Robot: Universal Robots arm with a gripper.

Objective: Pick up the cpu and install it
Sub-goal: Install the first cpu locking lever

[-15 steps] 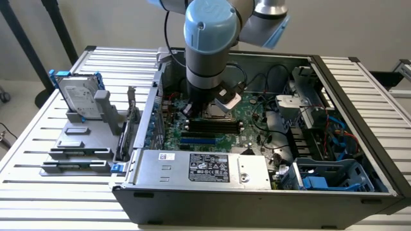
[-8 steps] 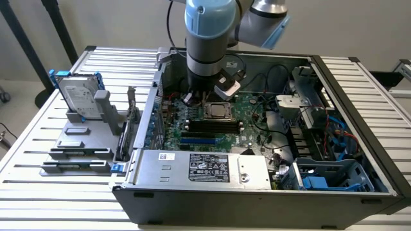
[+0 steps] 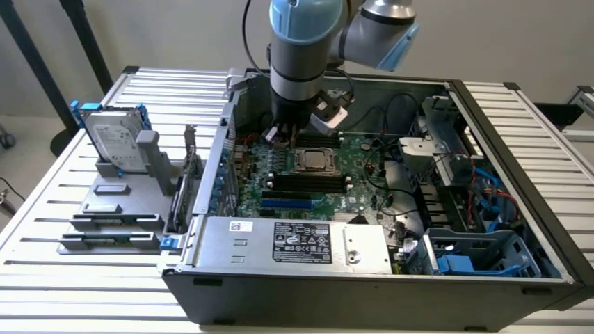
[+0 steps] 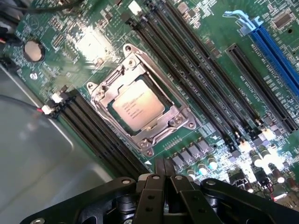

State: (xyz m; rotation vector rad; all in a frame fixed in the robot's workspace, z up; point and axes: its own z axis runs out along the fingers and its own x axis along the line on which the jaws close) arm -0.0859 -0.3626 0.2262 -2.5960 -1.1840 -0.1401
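Note:
The cpu point(image 4: 135, 106), a small square chip with a silver-grey top and faint print, lies flat inside the metal socket frame point(image 4: 180, 120) on the green motherboard point(image 4: 205, 70). In the exterior view the cpu point(image 3: 315, 159) sits mid-board inside the open computer case. My gripper point(image 4: 164, 164) hovers above the board just beside the socket, fingers pressed together and holding nothing. From outside, my gripper point(image 3: 281, 136) hangs at the far side of the socket, toward the exterior view's left of it.
Black memory slots point(image 4: 196, 70) and a blue slot point(image 4: 273, 49) run beside the socket. The grey labelled power-supply box point(image 3: 297, 242) fills the case's near side. A hard drive with blue bracket point(image 3: 116, 136) stands on a grey fixture outside the case, on the slatted table point(image 3: 55, 209).

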